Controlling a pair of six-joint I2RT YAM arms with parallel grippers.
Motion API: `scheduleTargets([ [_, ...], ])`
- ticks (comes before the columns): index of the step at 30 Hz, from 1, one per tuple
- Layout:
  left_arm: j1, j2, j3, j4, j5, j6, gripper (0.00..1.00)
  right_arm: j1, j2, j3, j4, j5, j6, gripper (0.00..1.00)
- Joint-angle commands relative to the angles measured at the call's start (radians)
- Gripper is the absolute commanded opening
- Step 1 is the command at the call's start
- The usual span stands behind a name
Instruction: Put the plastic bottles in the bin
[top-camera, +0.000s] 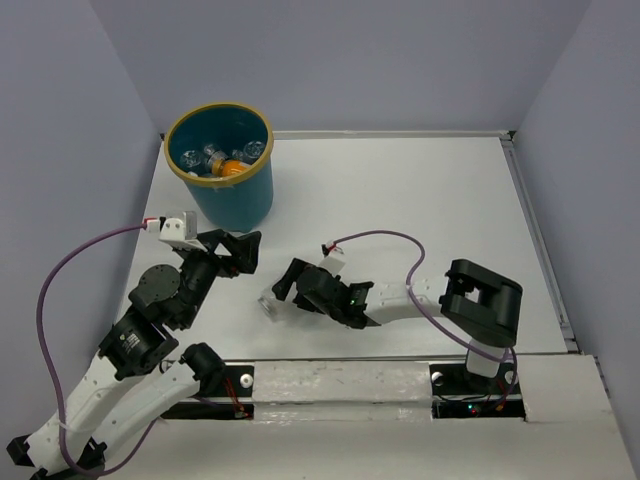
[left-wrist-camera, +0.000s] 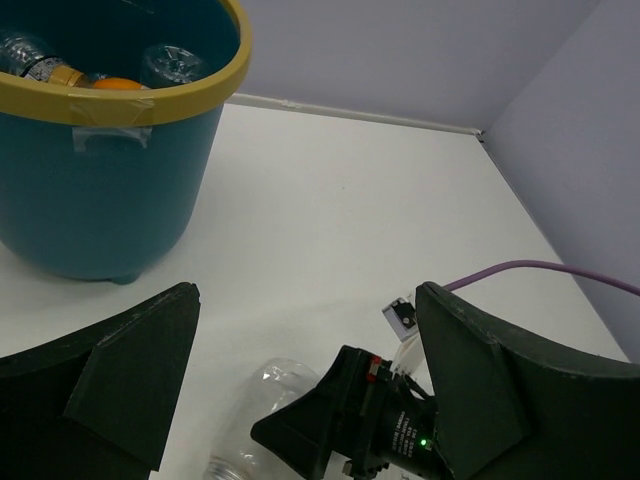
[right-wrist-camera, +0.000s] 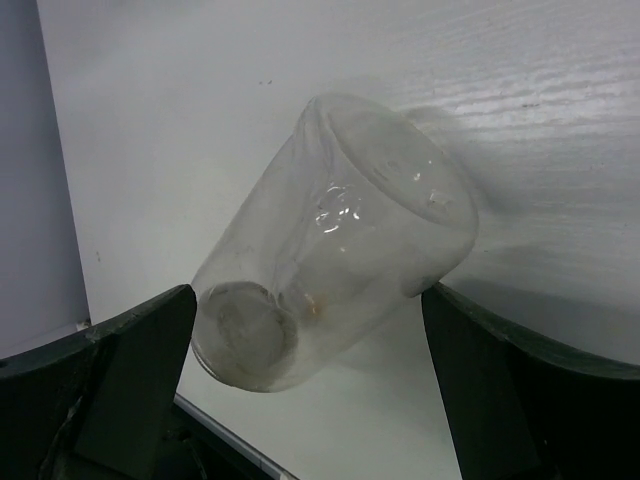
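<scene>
The teal bin (top-camera: 235, 200) with its tan rim stands at the far left and holds several plastic bottles, among them an orange one (top-camera: 232, 168). The left wrist view shows the bin (left-wrist-camera: 100, 190) with a clear bottle (left-wrist-camera: 170, 62) and the orange one (left-wrist-camera: 115, 85) inside. One clear bottle (top-camera: 268, 302) lies on its side on the table. My right gripper (top-camera: 281, 293) is open around it. In the right wrist view this bottle (right-wrist-camera: 335, 235) lies tilted between the two spread fingers of that gripper (right-wrist-camera: 310, 310). My left gripper (top-camera: 250, 253) hangs open and empty just in front of the bin, above the lying bottle (left-wrist-camera: 262, 400).
A thin grey strip (top-camera: 530, 230) borders the table on the right and at the back. Purple cables (top-camera: 385, 238) loop from both wrists. The right arm's elbow (top-camera: 483, 300) stands at the near right. Grey walls close in on three sides.
</scene>
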Motion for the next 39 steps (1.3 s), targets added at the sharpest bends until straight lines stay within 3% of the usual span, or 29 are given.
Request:
scheduleTargets([
  [1,0.004,0.013,-0.005,0.047,0.008,0.007,0.99,-0.042,0.022,0.045,0.046,0.063,0.0,1.0],
  [4,0.003,0.014,-0.005,0.047,0.005,0.005,0.99,-0.065,0.048,0.054,0.038,0.031,-0.017,1.0],
  [11,0.004,0.013,-0.002,0.043,-0.009,0.005,0.99,-0.095,0.123,0.128,-0.022,-0.027,-0.085,0.89],
  [14,0.004,0.011,-0.003,0.041,-0.014,0.005,0.99,-0.104,0.135,0.137,-0.023,-0.041,-0.095,0.74],
  [16,0.004,0.013,-0.003,0.041,-0.015,0.007,0.99,-0.104,0.126,0.133,-0.023,-0.014,-0.112,0.54],
  [19,0.004,0.013,-0.003,0.041,-0.021,0.008,0.99,-0.104,0.067,0.114,-0.023,0.035,-0.187,0.34],
  [21,0.004,0.007,-0.002,0.038,-0.029,0.007,0.99,-0.104,-0.019,0.094,-0.023,0.069,-0.273,0.26],
  [26,0.013,-0.068,-0.002,0.049,-0.098,0.002,0.99,-0.104,-0.229,0.091,-0.034,0.161,-0.585,0.23],
  [31,0.026,-0.228,-0.045,0.091,-0.213,-0.027,0.99,-0.114,-0.319,0.301,0.019,0.171,-0.934,0.23],
  [35,0.026,-0.282,-0.069,0.102,-0.259,-0.045,0.99,-0.141,-0.18,0.584,0.055,0.082,-1.216,0.22],
  [39,0.026,-0.277,-0.066,0.084,-0.271,-0.059,0.99,-0.209,0.012,0.874,0.086,-0.052,-1.315,0.22],
])
